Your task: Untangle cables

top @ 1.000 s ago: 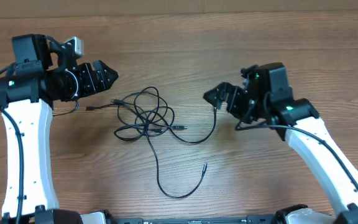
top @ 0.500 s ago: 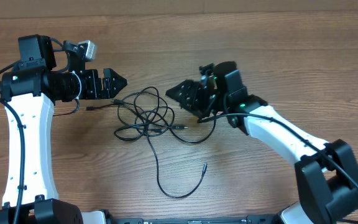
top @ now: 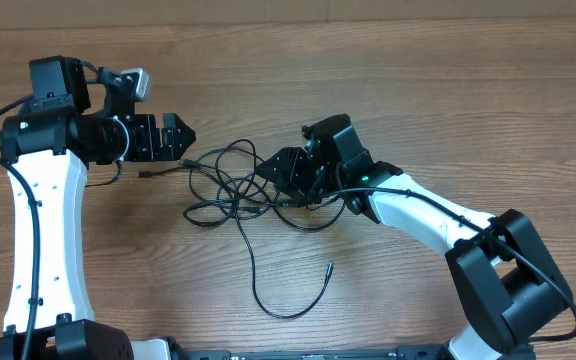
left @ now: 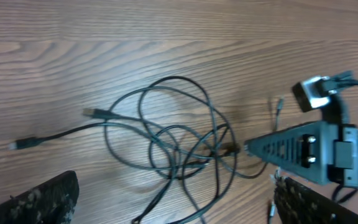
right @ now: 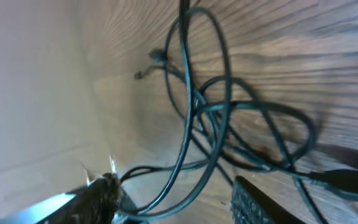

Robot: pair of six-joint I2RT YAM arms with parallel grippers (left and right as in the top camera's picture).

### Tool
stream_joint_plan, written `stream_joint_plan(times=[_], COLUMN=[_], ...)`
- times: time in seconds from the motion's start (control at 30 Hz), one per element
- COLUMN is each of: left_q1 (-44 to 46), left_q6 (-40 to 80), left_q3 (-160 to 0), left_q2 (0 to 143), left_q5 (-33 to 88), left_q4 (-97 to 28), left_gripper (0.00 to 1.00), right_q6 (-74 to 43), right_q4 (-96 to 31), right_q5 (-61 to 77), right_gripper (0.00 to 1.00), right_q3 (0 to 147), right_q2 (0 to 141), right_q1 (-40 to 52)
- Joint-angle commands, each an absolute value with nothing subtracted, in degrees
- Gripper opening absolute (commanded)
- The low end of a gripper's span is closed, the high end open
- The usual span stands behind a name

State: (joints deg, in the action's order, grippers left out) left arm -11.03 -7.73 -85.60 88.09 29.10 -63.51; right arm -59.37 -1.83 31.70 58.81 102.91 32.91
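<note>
While the right gripper (top: 268, 178) is seen low over the wooden table (top: 438, 80), its fingers (right: 101, 193) are held apart and released, and nothing is clamped between them. In the right wrist view, several strands of the cables (top: 233, 185) are seen crossing the gap between those spread fingers. From the left wrist view, the tip of that gripper (left: 248, 148) is placed right at the knotted middle of the bundle, on its 3 o'clock side; whether it is touching cannot be told. The bundle is found near the table's centre in the overhead view, as overlapping black loops. Two short plug ends (top: 144, 173) are thrown out toward 9 o'clock. One loose strand is led off toward 6 o'clock, curled round, and ended in a small plug (top: 329, 267) at about 5 o'clock of the knot, lying apart from the loops. The left gripper (top: 186, 138) is held at about 10 o'clock of the bundle, just beside the outermost loop, with its fingers (left: 42, 199) also spread wide and empty.
</note>
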Motion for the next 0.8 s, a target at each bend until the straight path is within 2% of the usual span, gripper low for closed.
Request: stream_joint_plan(times=[0.0, 0.23, 0.33, 0.53, 0.67, 0.77], left_q1=[-11.18, -11.18, -11.18, -11.18, -11.18, -11.18], left_q6=[-9.02, -8.99, -8.99, -8.99, -8.99, -9.02], left_q3=[-86.52, -86.52, -86.52, -86.52, -86.52, -86.52], left_q2=[88.05, 88.07, 88.07, 88.07, 88.07, 88.07], left_q5=[24.18, 21.85, 21.85, 21.85, 21.85, 21.85], left_q4=[-63.64, -63.64, -63.64, -63.64, -63.64, -63.64], left_gripper=[1.0, 1.0, 1.0, 1.0, 1.0, 1.0], right_q6=[-60.64, -63.7, -66.06, -66.52, -67.96, -69.04], right_q4=[-1.76, -1.76, -1.67, -1.54, -0.69, 0.23], right_q5=[27.88, 23.59, 21.98, 16.58, 14.52, 14.13], right_gripper=[0.57, 0.57, 0.51, 0.49, 0.43, 0.42], right_q3=[59.27, 59.27, 59.27, 59.27, 59.27, 59.27], right_q2=[102.89, 102.89, 102.89, 102.91, 103.0, 103.5], right_q1=[34.17, 36.91, 38.02, 39.92, 40.45, 40.49])
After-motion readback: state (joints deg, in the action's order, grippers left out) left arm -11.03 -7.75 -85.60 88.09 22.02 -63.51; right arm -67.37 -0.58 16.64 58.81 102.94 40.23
